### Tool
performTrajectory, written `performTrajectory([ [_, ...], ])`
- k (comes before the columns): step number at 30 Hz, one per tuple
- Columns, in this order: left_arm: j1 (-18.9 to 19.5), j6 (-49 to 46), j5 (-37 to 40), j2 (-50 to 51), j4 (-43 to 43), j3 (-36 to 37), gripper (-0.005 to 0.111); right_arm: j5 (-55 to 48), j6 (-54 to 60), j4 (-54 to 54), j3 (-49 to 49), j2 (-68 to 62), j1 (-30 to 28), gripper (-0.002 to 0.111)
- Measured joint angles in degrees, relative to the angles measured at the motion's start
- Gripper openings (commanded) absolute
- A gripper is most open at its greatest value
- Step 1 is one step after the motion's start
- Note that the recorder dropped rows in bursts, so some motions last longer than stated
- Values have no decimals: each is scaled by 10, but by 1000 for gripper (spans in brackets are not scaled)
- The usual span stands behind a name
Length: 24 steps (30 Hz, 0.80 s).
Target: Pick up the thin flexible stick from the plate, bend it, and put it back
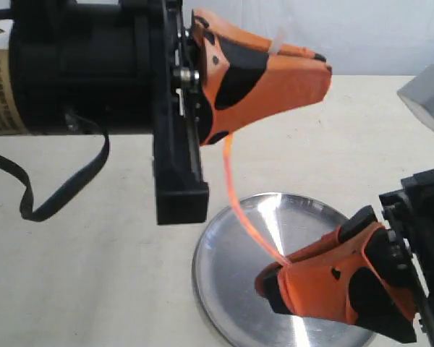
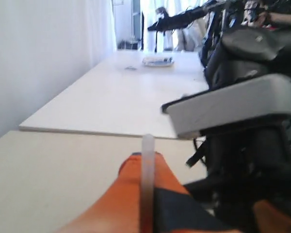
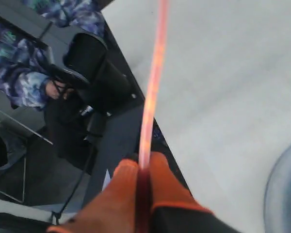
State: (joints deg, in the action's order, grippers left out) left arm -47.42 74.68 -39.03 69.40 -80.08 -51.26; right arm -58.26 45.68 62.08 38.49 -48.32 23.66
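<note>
The thin flexible stick [image 1: 235, 196] hangs in a curve above the plate [image 1: 224, 278], glowing red-orange, held at both ends. My left gripper [image 1: 304, 56] is shut on its upper end, and the whitish tip [image 2: 147, 160] pokes out past the orange fingers. My right gripper [image 1: 271, 278] is shut on the lower end, high over the plate. In the right wrist view the stick [image 3: 153, 82] runs straight out from between the pressed fingers [image 3: 126, 189]. The silver plate's rim [image 3: 281, 189] shows at that view's edge.
The grey box-like object [image 1: 428, 97] at the far right is part of my right arm, above the light table [image 1: 79, 289]. A black cable [image 1: 58, 195] droops from the left arm. A second table with a small dish [image 2: 157, 61] lies beyond, with chairs and people around it.
</note>
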Motion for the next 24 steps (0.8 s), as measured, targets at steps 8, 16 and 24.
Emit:
performTrajectory([
  [8,1,129,-28,24,-174,31,0,131,-15,-9,4,56,0,-1],
  [16,0,-4,-90,-2,27,12,0,51,-226,-251,4,60,-1,-1],
  [24,0,-38,-24,-2,36,-1,0,51,-227,-233,4,60,-1,3],
])
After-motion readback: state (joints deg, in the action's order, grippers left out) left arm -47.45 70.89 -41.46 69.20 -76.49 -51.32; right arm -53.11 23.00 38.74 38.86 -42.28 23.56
